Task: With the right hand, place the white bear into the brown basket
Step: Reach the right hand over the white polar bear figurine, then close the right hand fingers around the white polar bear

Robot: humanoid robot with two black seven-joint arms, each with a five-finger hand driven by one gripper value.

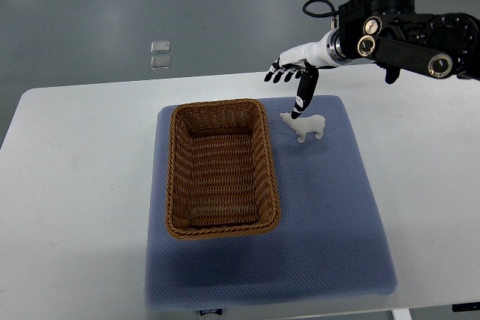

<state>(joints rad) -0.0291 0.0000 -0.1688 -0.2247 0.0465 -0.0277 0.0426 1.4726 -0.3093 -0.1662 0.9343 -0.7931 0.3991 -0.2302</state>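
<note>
The right hand (291,74) is hovering with fingers spread, grasping nothing; the bear (306,127) is standing just below its thumb, the basket (221,168) lying farther left.

White bear (307,127); brown woven basket (222,168); blue, seemingly dotted mat (330,215); white table (75,185).

right hand (294,74) reaching in from right, fingers (302,99) spread, one pointing down.
</note>
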